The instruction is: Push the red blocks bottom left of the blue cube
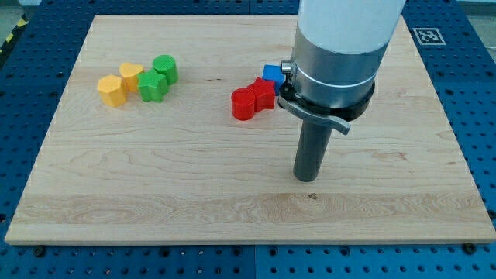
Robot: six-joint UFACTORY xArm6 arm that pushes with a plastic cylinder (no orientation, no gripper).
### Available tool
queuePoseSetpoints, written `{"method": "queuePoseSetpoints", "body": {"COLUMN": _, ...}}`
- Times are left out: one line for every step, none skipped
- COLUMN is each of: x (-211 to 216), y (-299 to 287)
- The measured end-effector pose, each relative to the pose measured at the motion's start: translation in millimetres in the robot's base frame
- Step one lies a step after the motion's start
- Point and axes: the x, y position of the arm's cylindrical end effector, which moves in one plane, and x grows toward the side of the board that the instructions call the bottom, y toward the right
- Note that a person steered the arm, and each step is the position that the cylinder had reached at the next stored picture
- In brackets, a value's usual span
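Wooden surface [155, 194] is sitting on a blue pegboard bench, fiducial tag [425, 36] showing at upper right of the frame. My tip [308, 178] is resting on bare wood right of centre, lower right of the red pair and well apart from them. No jaws on this tool, so there is nothing to open or close; the rod is touching no block.

Red cylinder [243, 104] and red star block [263, 94] are sitting together just above centre, star touching the blue cube [271, 74], which is partly hiding behind the arm housing. Both reds are already lying lower left of the cube, so the task is looking nearly or fully done; step in hand reads as final check or backing off.

Next move, if any: a light nudge from the upper right, avoiding shoving the cube along.

Upper left cluster is sitting idle: orange hexagonal block [111, 90], yellow block [130, 76], green star block [153, 86], green cylinder [165, 68].
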Motion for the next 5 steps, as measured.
{"method": "queuePoseSetpoints", "body": {"x": -4, "y": 0}}
{"method": "queuePoseSetpoints", "body": {"x": -52, "y": 2}}
{"method": "queuePoseSetpoints", "body": {"x": -89, "y": 3}}
{"method": "queuePoseSetpoints", "body": {"x": -122, "y": 1}}
{"method": "queuePoseSetpoints", "body": {"x": -126, "y": 1}}
